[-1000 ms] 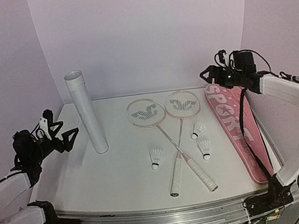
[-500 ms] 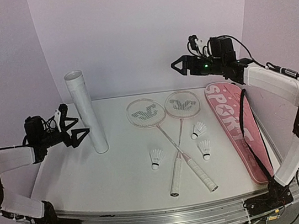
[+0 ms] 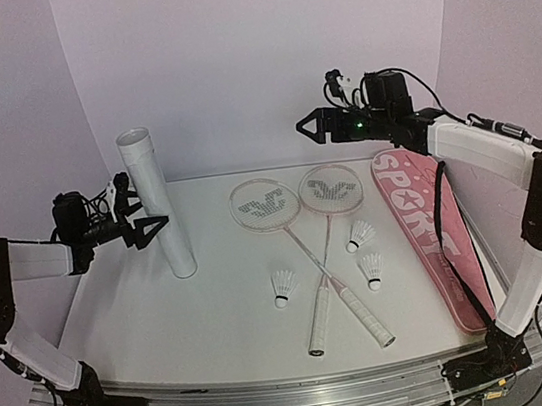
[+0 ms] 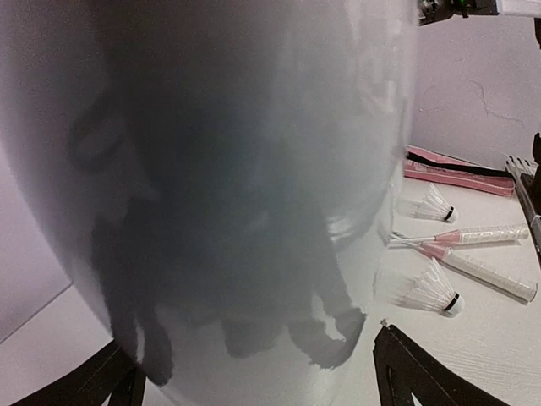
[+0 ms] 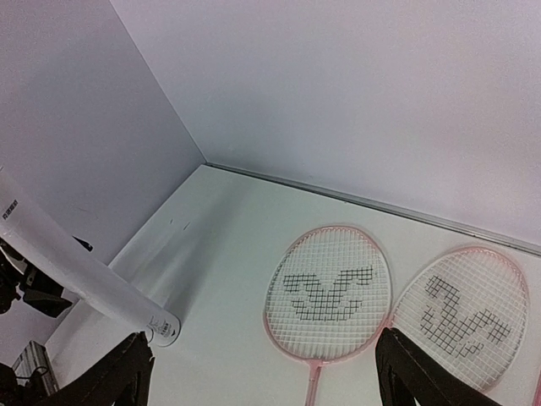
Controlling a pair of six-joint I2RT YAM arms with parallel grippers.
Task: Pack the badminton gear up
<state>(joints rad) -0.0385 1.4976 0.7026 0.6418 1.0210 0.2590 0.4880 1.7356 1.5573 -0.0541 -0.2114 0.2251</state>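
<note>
Two pink-framed rackets (image 3: 299,221) lie crossed mid-table, heads (image 5: 328,292) (image 5: 461,313) at the back and handles (image 4: 482,254) near the front. Three shuttlecocks (image 3: 283,287) (image 3: 359,235) (image 3: 371,270) sit around the shafts. My left gripper (image 3: 154,230) (image 4: 254,355) is open at the lower half of the upright white tube (image 3: 157,204) (image 4: 237,194), a finger on each side; a gap shows at the right finger. My right gripper (image 3: 321,105) (image 5: 262,355) hangs open and empty, high over the table's back, above the racket heads.
A long pink bag (image 3: 427,232) (image 4: 456,173) with white lettering lies along the right edge. The tube (image 5: 76,275) stands at the left back. White walls close the table on the left, back and right.
My left gripper has swung right from the table's left edge up to the tube. The right arm has moved left, from above the bag to above the racket heads.
</note>
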